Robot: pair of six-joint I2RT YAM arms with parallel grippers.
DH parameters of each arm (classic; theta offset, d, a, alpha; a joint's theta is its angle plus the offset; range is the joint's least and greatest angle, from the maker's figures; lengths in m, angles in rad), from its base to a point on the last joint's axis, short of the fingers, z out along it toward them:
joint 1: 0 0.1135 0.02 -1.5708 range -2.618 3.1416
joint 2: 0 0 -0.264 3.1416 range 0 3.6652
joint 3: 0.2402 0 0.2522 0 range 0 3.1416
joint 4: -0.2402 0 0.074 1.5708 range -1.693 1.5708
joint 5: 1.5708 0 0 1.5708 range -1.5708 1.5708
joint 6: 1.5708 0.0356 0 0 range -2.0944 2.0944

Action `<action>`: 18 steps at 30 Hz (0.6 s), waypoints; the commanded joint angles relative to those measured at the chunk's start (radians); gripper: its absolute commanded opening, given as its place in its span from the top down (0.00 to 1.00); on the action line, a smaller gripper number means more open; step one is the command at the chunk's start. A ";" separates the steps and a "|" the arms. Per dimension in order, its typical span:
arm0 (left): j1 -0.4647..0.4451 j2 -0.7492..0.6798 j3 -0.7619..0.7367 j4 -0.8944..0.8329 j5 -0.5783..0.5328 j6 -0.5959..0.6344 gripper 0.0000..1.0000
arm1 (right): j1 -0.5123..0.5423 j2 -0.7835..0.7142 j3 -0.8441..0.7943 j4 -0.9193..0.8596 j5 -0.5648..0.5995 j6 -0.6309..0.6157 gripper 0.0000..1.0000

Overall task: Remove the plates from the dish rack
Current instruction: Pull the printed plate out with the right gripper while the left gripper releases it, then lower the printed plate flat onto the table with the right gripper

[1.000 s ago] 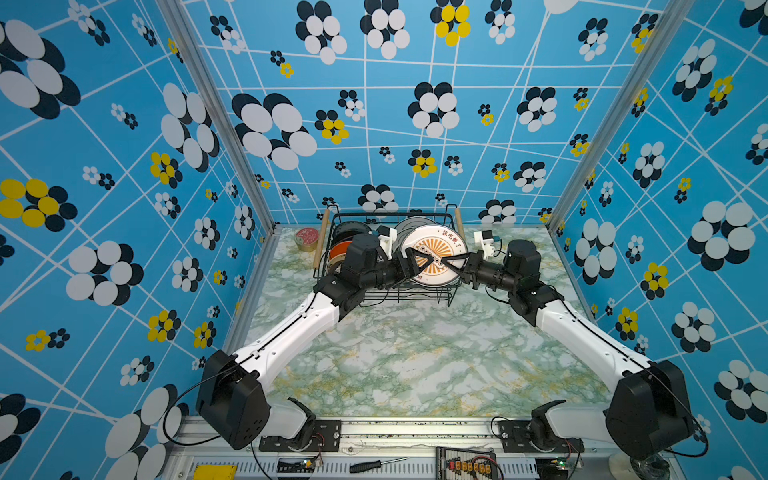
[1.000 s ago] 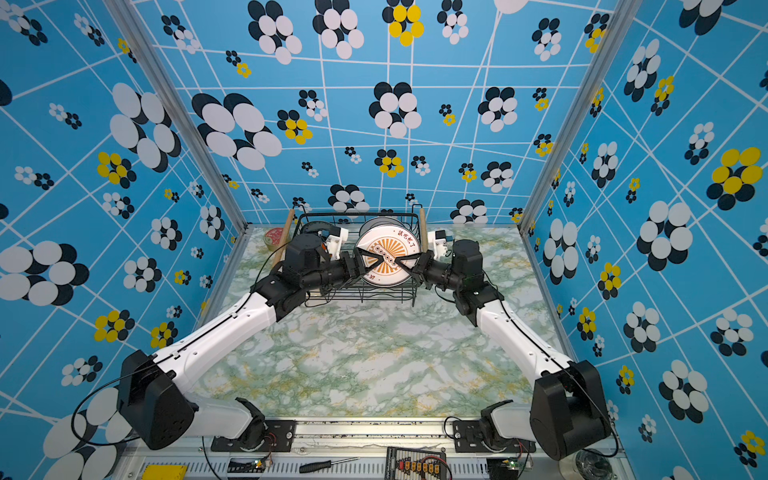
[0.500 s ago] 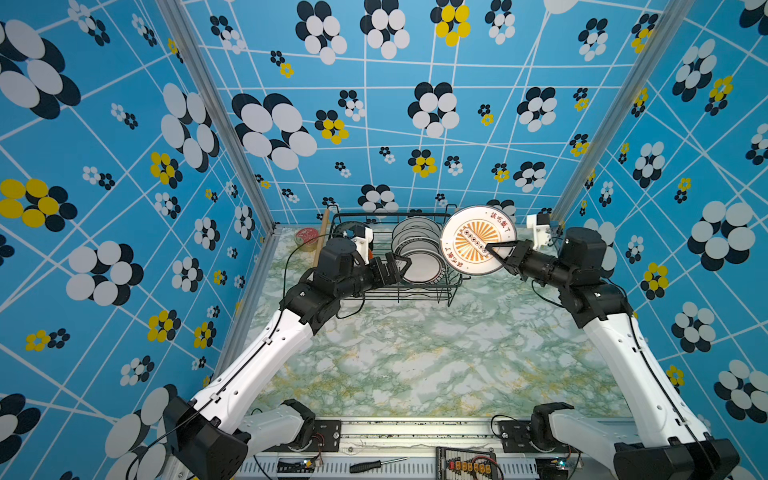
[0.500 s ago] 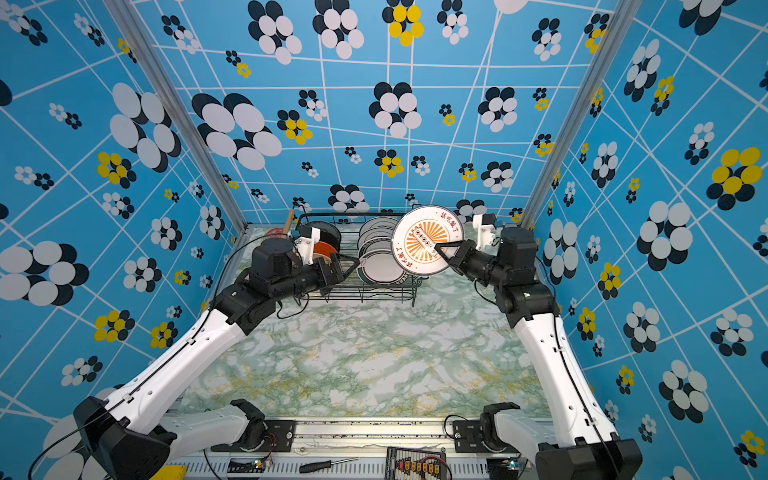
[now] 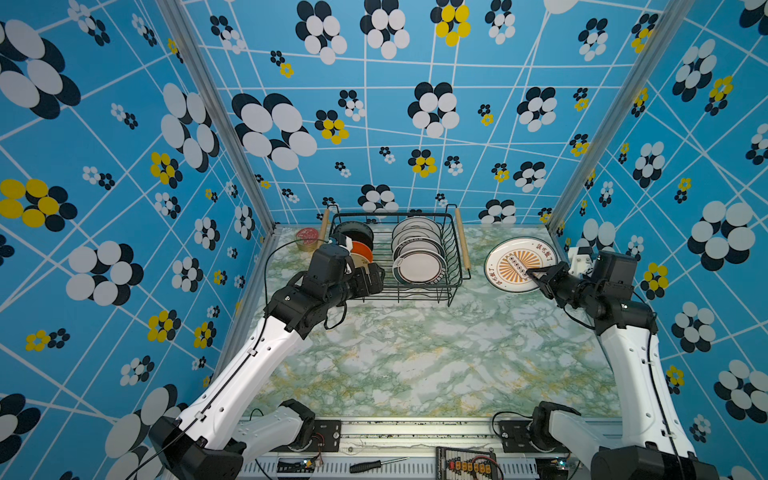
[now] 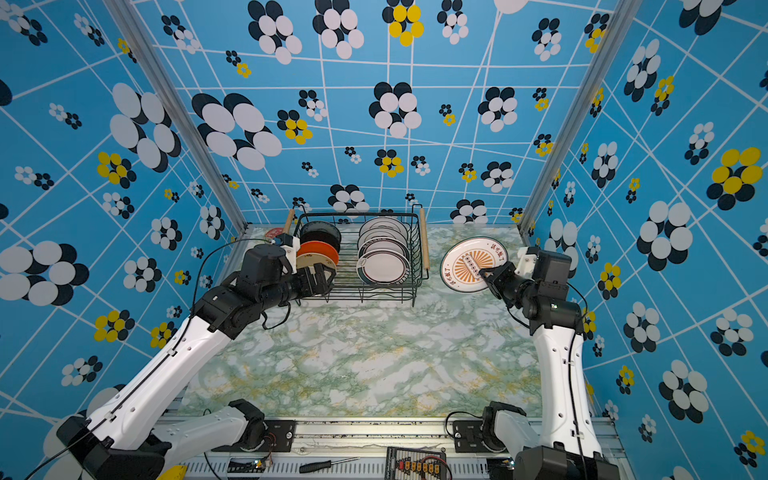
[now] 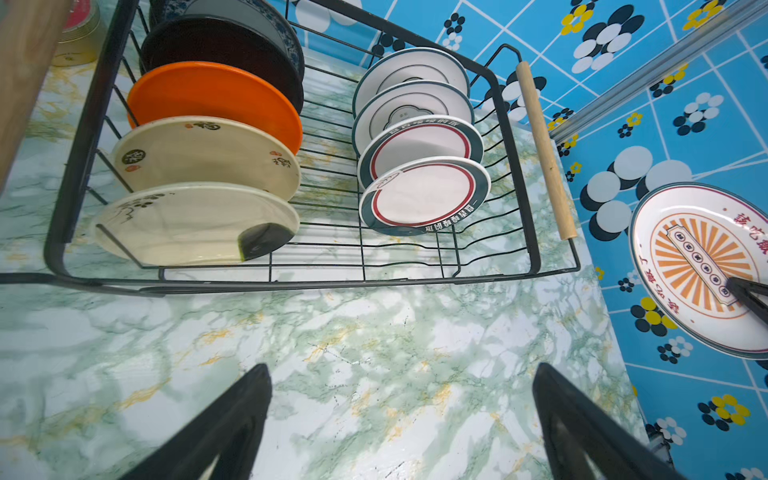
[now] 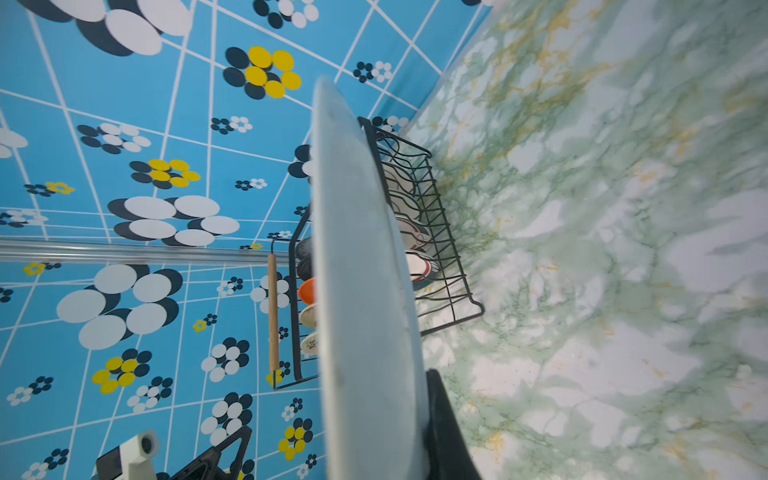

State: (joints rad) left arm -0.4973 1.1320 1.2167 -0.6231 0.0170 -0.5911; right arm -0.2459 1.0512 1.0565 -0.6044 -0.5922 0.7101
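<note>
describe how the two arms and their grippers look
The left arm and right arm have glossy white link shells with small round holes, joined by chunky black joints on black bases. A thin black cable is clipped along each white link. The left gripper and right gripper are black with tapered, wedge-shaped fingers. A small white block sits at each wrist.

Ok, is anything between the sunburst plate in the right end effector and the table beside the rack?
Nothing visible. The right end effector holds the sunburst plate tilted, to the right of the dish rack. The marble table showing around it is bare, and the rack's wooden handle stands apart to the plate's left.
</note>
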 commanded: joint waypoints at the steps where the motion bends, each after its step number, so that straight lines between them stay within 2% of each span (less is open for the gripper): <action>1: 0.008 0.012 0.018 -0.036 -0.037 0.073 0.01 | -0.033 0.014 -0.038 -0.050 -0.003 -0.066 1.00; 5: 0.011 0.012 0.012 -0.031 -0.004 0.158 0.01 | -0.056 0.045 -0.101 -0.034 -0.007 -0.076 1.00; 9: 0.010 0.020 0.011 -0.056 -0.033 0.193 0.01 | -0.058 0.076 -0.168 0.003 -0.005 -0.075 1.00; 18: 0.013 0.054 0.001 -0.105 -0.100 0.204 0.01 | -0.058 0.144 -0.262 0.070 -0.013 -0.083 1.00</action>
State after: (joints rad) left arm -0.4946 1.1576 1.2167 -0.6853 -0.0475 -0.4164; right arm -0.2981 1.1881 0.8165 -0.6022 -0.5869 0.6418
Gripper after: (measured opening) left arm 0.992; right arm 0.118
